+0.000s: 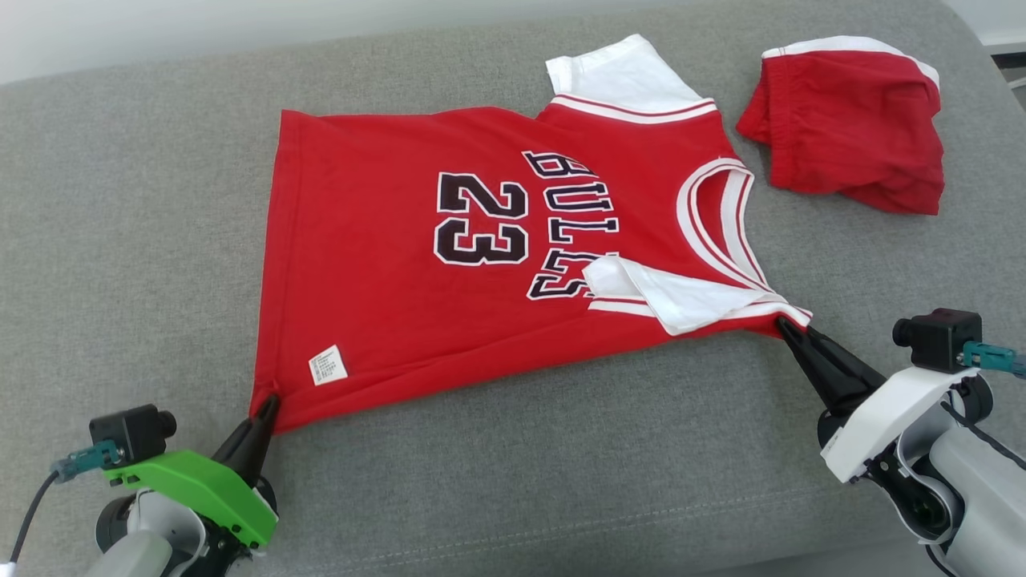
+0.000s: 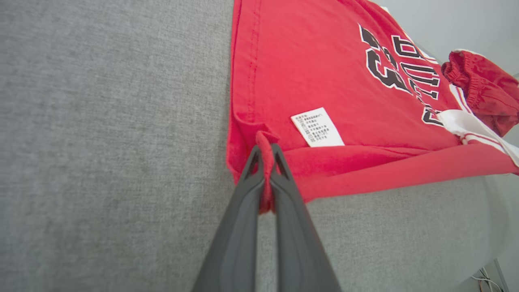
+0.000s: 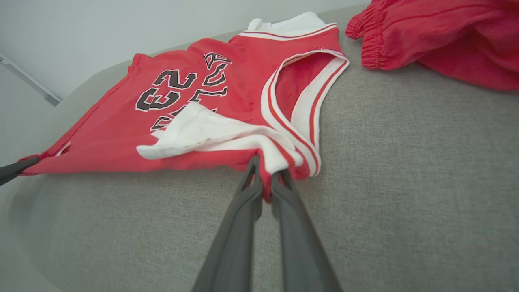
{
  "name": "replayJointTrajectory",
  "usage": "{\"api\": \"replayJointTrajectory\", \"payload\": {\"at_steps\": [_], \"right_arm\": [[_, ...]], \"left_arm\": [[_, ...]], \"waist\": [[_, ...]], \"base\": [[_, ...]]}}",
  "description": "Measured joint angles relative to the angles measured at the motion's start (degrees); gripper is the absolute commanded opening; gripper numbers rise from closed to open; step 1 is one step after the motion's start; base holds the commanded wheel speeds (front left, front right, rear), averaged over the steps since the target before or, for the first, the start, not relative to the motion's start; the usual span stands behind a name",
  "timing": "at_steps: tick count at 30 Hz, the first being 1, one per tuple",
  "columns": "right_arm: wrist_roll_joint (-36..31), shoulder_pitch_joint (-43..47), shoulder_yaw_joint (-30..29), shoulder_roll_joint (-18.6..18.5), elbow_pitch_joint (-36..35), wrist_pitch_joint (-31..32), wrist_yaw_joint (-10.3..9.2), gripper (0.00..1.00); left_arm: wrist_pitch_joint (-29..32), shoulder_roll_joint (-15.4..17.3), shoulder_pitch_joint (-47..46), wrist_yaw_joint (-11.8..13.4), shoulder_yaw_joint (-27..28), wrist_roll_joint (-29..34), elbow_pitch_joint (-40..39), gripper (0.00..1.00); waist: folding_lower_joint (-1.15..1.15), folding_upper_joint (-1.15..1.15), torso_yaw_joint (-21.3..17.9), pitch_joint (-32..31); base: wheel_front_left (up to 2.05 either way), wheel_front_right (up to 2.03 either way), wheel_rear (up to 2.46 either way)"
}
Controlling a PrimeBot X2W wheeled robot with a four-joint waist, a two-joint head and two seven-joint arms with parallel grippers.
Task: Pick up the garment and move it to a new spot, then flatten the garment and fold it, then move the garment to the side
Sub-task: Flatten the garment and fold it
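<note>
Head view: my left gripper (image 1: 270, 400) and right gripper (image 1: 782, 323) each pinch a corner of the red jersey (image 1: 377, 272) on the grey cushion (image 1: 120, 240); red shorts (image 1: 850, 136) nearby, pale wall (image 1: 80, 32) behind.

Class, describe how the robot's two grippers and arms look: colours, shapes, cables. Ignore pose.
Both grippers have long, dark, tapering fingers. The left gripper wears a bright green cover, the right gripper a white cover. Each carries a small black camera with a teal plug.

Seemingly a home-like room — broad grey woven-fabric sofa cushion (image 1: 128, 240), plain pale wall (image 1: 80, 32) just behind it.
</note>
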Motion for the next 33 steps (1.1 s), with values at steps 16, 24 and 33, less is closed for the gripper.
{"api": "replayJointTrajectory", "payload": {"at_steps": [16,24,33], "right_arm": [[-3.65,3.14,-1.27,1.00,3.58,-0.01,0.08,0.77],[-5.24,3.14,-0.59,1.66,4.79,-0.10,0.08,1.00],[-7.33,3.08,-3.83,2.46,3.75,-0.10,0.07,1.00]], "left_arm": [[0.01,0.87,3.11,-0.22,-1.41,0.63,1.09,0.31],[0.34,0.79,3.13,0.03,-2.26,0.66,0.75,1.00],[-1.86,1.80,3.05,2.49,-0.99,3.86,0.16,1.00]], "waist": [[0.00,0.00,0.43,-1.32],[0.00,0.00,0.80,-1.28],[0.00,0.00,0.94,-1.33]], "base": [[0.00,0.00,0.00],[0.00,0.00,0.00],[0.00,0.00,0.00]]}}
